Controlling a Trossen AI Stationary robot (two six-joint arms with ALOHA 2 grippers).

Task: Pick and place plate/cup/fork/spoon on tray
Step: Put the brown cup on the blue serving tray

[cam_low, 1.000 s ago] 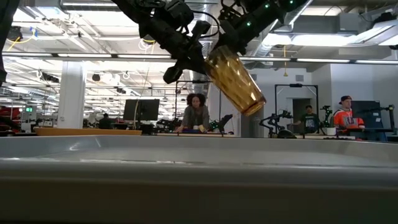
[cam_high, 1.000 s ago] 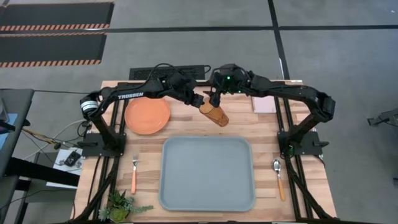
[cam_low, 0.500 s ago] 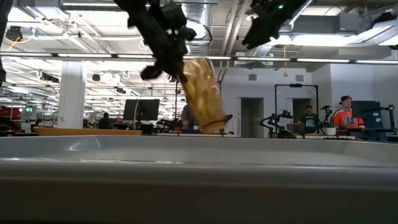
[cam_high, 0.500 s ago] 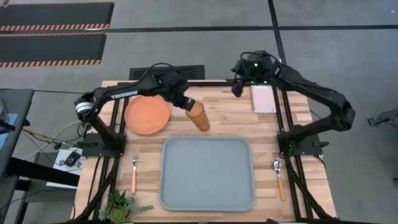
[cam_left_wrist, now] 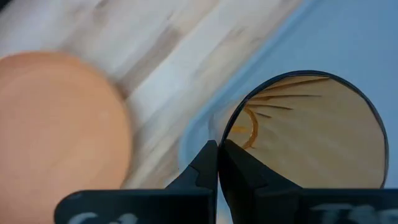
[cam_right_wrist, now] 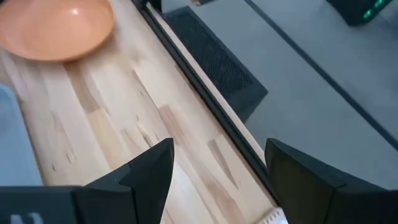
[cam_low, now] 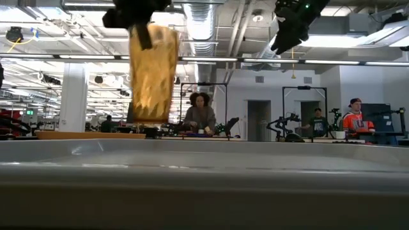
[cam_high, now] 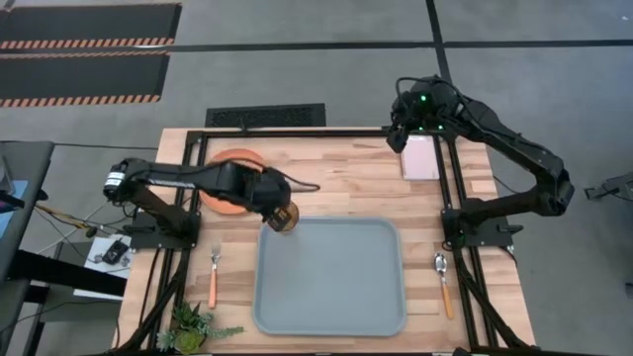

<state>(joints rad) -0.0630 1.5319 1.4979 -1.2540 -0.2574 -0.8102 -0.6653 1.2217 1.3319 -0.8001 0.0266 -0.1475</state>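
Note:
My left gripper [cam_high: 281, 214] is shut on the amber ribbed cup [cam_low: 152, 73], which hangs upright over the far left corner of the grey-blue tray [cam_high: 329, 297]. The left wrist view looks down into the cup's mouth [cam_left_wrist: 311, 134]. The orange plate [cam_high: 226, 188] lies flat on the table at the far left, partly under my left arm. The fork [cam_high: 213, 275] lies left of the tray and the spoon [cam_high: 443, 282] right of it. My right gripper [cam_high: 400, 138] is open and empty, raised at the far right by the pink pad. My left gripper pinches the cup's rim [cam_left_wrist: 225, 138] on one side, with one finger [cam_left_wrist: 242, 177] inside the cup and the other [cam_left_wrist: 200, 174] outside. The fingers come from above, pointing down. The cup hangs upright below them, its base clear of the tray.
A pink pad [cam_high: 420, 156] lies at the table's far right, under my right gripper. A small green plant [cam_high: 193, 324] stands at the near left corner. The plate also shows in the right wrist view [cam_right_wrist: 59, 22]. People stand in the room beyond the table.
My right gripper has left the cup and gone toward the table's far right, up over the pink pad. My left gripper has carried the cup toward the near left, to the tray's far left corner. The cup has turned from tilted to upright.

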